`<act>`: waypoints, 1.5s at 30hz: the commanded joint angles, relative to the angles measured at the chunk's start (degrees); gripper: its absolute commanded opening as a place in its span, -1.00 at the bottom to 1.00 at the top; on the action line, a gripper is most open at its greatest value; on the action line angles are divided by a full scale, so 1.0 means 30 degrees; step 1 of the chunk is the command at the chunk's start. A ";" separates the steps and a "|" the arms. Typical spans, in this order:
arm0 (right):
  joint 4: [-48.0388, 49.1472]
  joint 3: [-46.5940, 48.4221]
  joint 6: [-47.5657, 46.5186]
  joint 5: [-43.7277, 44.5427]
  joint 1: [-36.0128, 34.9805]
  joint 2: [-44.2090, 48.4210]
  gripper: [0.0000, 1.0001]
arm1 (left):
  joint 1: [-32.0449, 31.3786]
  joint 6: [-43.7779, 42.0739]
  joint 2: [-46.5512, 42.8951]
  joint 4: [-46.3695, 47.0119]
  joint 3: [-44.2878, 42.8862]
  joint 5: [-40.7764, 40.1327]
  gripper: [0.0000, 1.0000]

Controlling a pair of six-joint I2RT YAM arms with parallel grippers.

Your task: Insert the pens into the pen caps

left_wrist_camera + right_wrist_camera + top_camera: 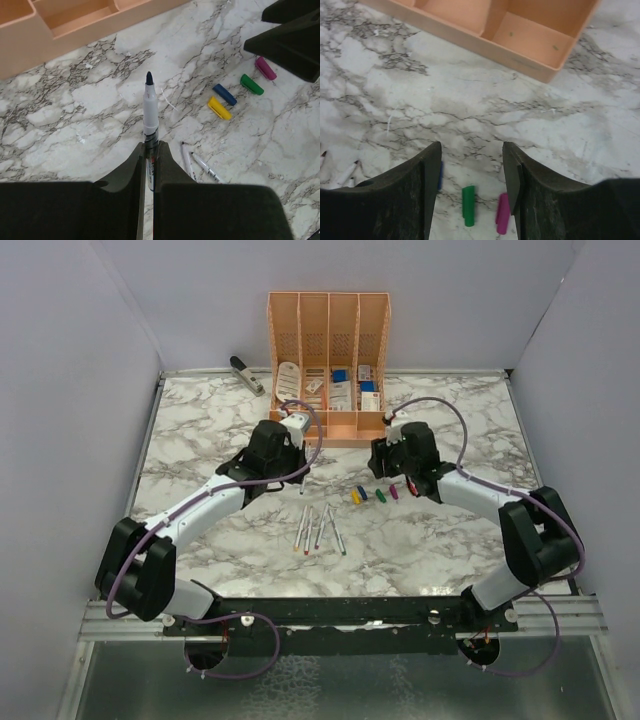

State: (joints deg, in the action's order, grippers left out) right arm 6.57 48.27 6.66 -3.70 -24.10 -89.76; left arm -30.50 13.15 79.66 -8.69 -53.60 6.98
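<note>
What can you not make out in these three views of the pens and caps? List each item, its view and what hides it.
The blue cap: right wrist view, a finger of the right gripper covers all but a sliver.
The lying pens: left wrist view, cut off behind the left gripper.
The held pen: left wrist view, its print is blurred and partly hidden between the fingers.

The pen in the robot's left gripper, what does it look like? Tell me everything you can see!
The pen is thin, with a smooth white barrel that looks plastic, a dark printed band lower down and a dark pointed tip. It has no cap on. The left gripper is shut on its lower barrel, one dark finger on each side. Its tip points away from the wrist, over the marble table. The tip doesn't touch the table.
</note>
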 commanded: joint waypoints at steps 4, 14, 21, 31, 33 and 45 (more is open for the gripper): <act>-0.1230 0.0794 -0.0524 0.1047 -0.2171 -0.0452 -0.06 | 0.0000 0.0449 -0.0149 0.5050 0.1594 0.2462 -1.00; -0.2023 0.0917 -0.0226 0.1659 -0.3052 -0.0988 -0.17 | 0.0202 0.0620 -0.2953 0.9047 0.5000 0.3346 -1.00; -0.2373 0.1379 -0.0212 0.2017 -0.3245 -0.1961 -0.22 | 0.0395 0.0551 -0.3790 0.9108 0.5458 0.3590 -1.00; -0.2592 0.1566 0.0013 0.2557 -0.3567 -0.2643 -0.27 | 0.0688 0.0834 -0.4207 0.9136 0.5720 0.3561 -1.00; -0.2754 0.1646 0.0065 0.2654 -0.3569 -0.2824 -0.30 | 0.0726 0.0848 -0.4305 0.9138 0.5789 0.3517 -1.00; -0.3477 0.1591 0.0223 0.2958 -0.3860 -0.3143 -0.31 | 0.0939 0.1085 -0.4550 0.9138 0.6072 0.3412 -1.00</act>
State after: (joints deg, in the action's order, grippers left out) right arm -2.81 51.70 6.39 3.38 -34.89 -98.30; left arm -28.08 15.97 67.51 16.71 -36.12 16.10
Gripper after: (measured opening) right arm 0.347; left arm 0.059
